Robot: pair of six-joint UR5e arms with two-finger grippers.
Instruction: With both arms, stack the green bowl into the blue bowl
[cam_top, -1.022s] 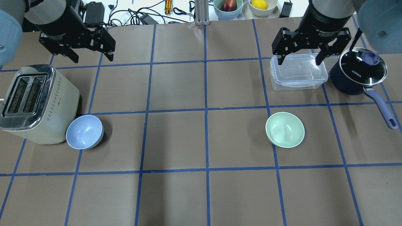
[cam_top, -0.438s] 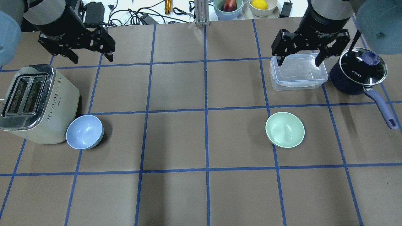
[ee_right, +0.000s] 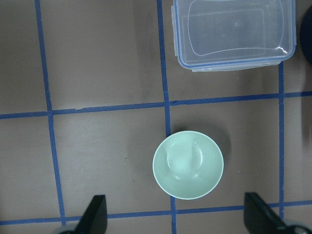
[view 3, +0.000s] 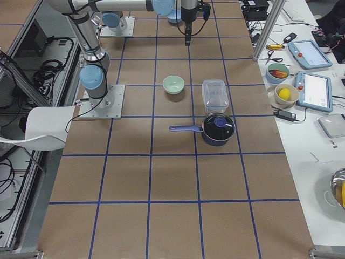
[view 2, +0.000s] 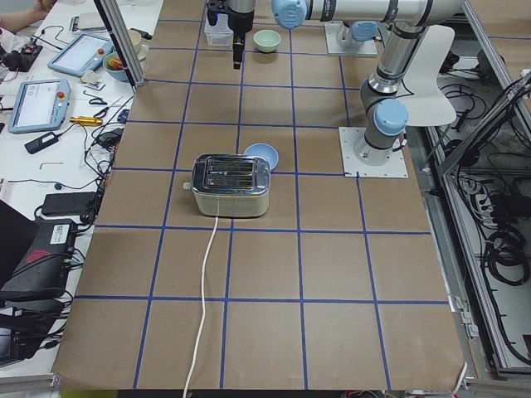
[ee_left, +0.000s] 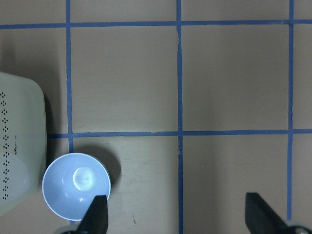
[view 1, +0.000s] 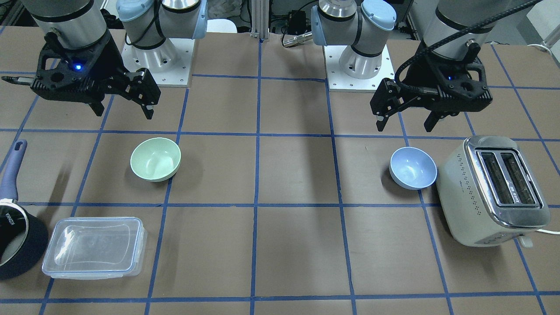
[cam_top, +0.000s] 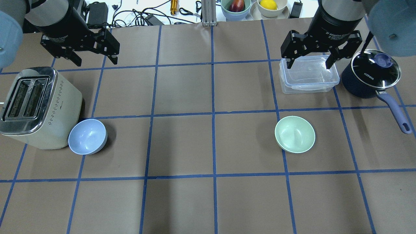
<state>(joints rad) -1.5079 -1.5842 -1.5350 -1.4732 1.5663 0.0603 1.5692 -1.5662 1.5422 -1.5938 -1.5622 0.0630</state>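
Your L gripper jaws wide, empty, small round pale-blue plastic bowl well apart from them, R gripper jaws wide, empty, small round mint-green plastic bowl well apart

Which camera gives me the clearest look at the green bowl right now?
The right wrist-mounted view: it looks straight down into the green bowl, large, whole and unobstructed. The overhead and front-facing views show it whole but smaller; both side views show it tiny; the left wrist-mounted view misses it.
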